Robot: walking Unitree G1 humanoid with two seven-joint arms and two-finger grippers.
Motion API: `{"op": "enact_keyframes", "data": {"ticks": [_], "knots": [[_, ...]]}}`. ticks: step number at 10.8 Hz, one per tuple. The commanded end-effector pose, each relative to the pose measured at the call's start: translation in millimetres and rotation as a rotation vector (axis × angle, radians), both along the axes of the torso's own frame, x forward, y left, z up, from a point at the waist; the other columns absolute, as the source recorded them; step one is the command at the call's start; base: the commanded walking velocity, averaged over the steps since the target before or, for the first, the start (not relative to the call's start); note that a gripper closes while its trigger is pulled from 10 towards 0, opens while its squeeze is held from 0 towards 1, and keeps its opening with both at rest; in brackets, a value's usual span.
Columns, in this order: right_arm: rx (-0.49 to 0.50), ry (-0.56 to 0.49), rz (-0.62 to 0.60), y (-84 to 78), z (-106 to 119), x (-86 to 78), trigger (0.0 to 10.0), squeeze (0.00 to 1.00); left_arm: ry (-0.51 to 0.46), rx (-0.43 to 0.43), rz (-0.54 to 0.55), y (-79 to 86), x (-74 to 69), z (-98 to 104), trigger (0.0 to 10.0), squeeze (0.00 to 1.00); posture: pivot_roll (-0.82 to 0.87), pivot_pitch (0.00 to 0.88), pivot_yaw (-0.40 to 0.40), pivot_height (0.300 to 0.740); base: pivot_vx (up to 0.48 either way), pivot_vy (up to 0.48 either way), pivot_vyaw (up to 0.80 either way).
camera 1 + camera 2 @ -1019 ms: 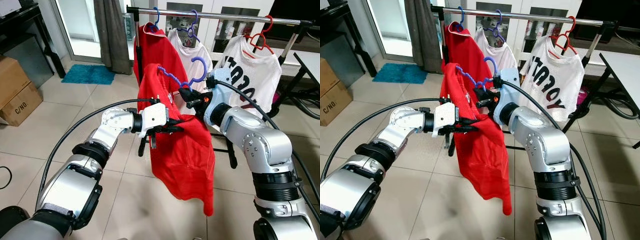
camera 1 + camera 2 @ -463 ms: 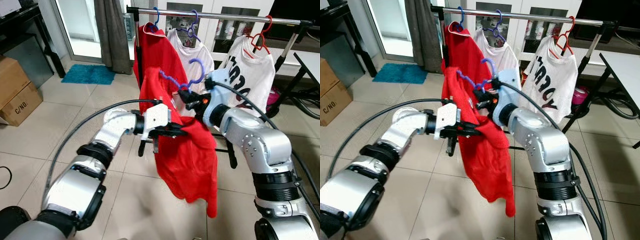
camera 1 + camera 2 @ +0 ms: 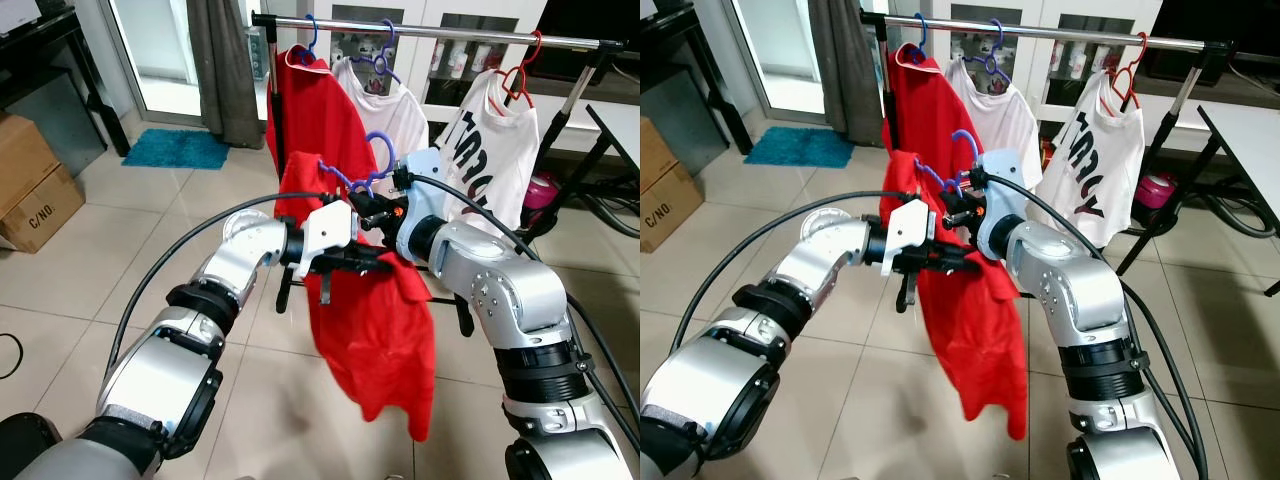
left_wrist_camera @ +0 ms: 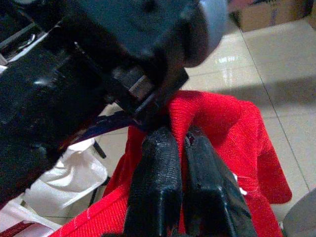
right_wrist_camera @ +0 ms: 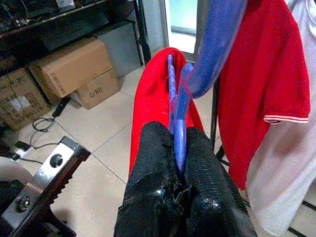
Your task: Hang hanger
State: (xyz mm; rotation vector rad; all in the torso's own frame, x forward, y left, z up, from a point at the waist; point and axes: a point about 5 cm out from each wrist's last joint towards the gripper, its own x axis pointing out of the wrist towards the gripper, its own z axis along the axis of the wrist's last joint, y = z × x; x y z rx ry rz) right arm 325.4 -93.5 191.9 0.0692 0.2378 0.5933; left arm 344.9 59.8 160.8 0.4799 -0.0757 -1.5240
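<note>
Hanger: blue hanger point(image 3: 362, 170) held up in front of me, below the rail point(image 3: 440, 30) and not yet on it; its hook curls upward, near the middle of the rail's length.
Shirt: red shirt point(image 3: 375, 320) draped on the hanger, hanging down between my two arms toward the tiled floor point(image 3: 120, 230).
My right gripper point(image 5: 178, 163): fingers pinched tight on the hanger's blue neck, just under the hook; the red shirt falls directly beyond my fingertips.
My left gripper point(image 4: 180, 148): fingers pressed together on a fold of the red shirt, close beside my right gripper, near the shirt's shoulder.
Rail: a red shirt on a blue hanger point(image 3: 312, 40) near its left end, a white shirt point(image 3: 385, 95) on another blue hanger at the middle, a white printed shirt point(image 3: 490, 140) on a red hanger point(image 3: 520, 70) toward its right end.
Floor: cardboard boxes point(image 3: 30, 180) at the left edge, a teal mat point(image 3: 178, 148) by the door.
</note>
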Motion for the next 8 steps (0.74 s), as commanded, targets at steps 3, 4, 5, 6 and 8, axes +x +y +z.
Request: {"op": "enact_keyframes", "data": {"ticks": [3,4,5,6,8], "knots": [[-0.010,0.018,0.074,19.6,-6.7,-7.8,10.0,0.00,-0.010,-0.098,-0.048,-17.0,1.0,23.3,0.0,0.00,-0.20,0.000,0.028,0.740,0.000,0.000,0.00],[-0.013,0.022,0.086,23.3,-8.3,-9.1,10.0,0.00,0.005,-0.083,-0.068,-21.2,-1.0,20.7,0.0,0.00,-0.20,0.000,0.029,0.740,0.000,0.000,0.00],[-0.020,0.024,0.089,25.2,-10.0,-9.5,10.0,0.00,0.023,-0.057,-0.092,-23.8,-3.1,18.4,0.0,0.00,-0.20,0.000,0.030,0.740,0.000,0.000,0.00],[-0.039,0.019,0.083,27.0,-12.4,-8.6,10.0,0.00,0.038,0.026,-0.151,-25.4,-8.5,10.2,0.0,0.00,-0.20,0.000,0.033,0.740,0.000,0.000,0.00],[-0.043,0.004,0.074,26.8,-12.1,-6.5,10.0,0.00,-0.008,0.144,-0.133,-17.7,-7.7,0.6,0.0,0.00,-0.20,0.000,0.036,0.740,0.000,0.000,0.00]]}}
